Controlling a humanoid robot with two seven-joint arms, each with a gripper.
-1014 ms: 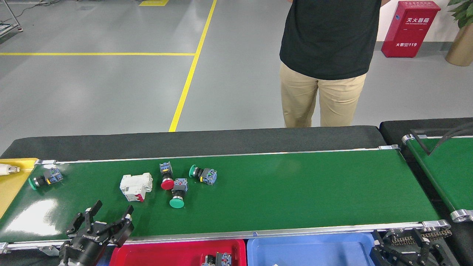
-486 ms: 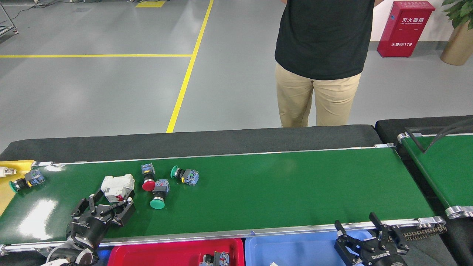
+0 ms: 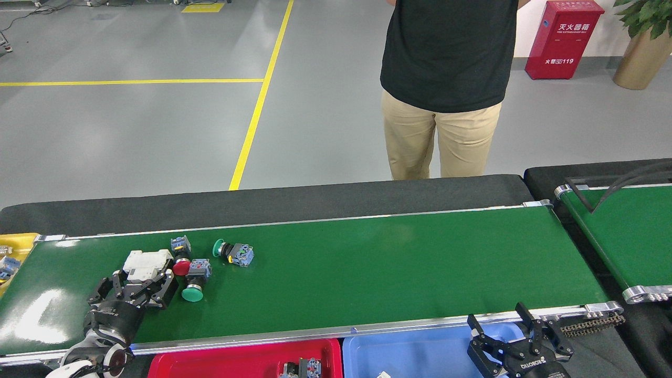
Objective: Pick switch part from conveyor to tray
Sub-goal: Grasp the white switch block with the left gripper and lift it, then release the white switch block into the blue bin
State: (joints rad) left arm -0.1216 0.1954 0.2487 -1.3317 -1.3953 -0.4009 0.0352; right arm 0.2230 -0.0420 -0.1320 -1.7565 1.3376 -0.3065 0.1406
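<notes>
Four switch parts lie on the left part of the conveyor (image 3: 367, 262), the long dark-green belt with silver rails. One is a white breaker block (image 3: 147, 263), and the left gripper (image 3: 137, 283) is right at it, with its black fingers on both sides of the block, though I cannot tell if they touch it. Just to the right of the block sits a red push button (image 3: 181, 260), and a green push button (image 3: 194, 283) lies touching it, a bit nearer to me. Another green button switch (image 3: 233, 253) lies on its side close by, a little apart from those two. Below the belt's near rail stand a red tray (image 3: 210, 362), with a small switch part (image 3: 299, 368) inside it, and a blue tray (image 3: 409, 357). The right gripper (image 3: 517, 341) hangs over the blue tray with its fingers open and holds nothing. At the far left is a yellow tray (image 3: 16, 242). A person (image 3: 446, 89) in a black shirt stands behind the belt.
</notes>
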